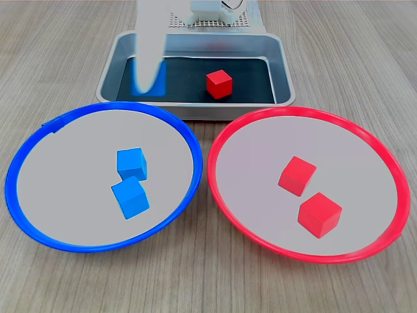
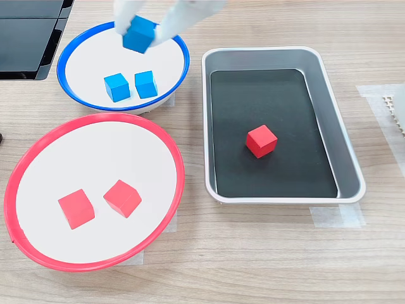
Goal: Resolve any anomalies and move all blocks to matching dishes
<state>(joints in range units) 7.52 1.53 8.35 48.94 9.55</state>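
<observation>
My gripper is shut on a blue block, held in the air above the blue-rimmed dish. In the first exterior view the gripper is a motion-blurred white streak over the tray's left end. Two blue blocks lie side by side in the blue-rimmed dish. The red-rimmed dish holds two red blocks. One red block lies alone on the black bottom of the metal tray.
The silver tray stands behind both dishes in the first exterior view. A black flat object lies at the second exterior view's upper left. Tape and a perforated plate sit at its right edge.
</observation>
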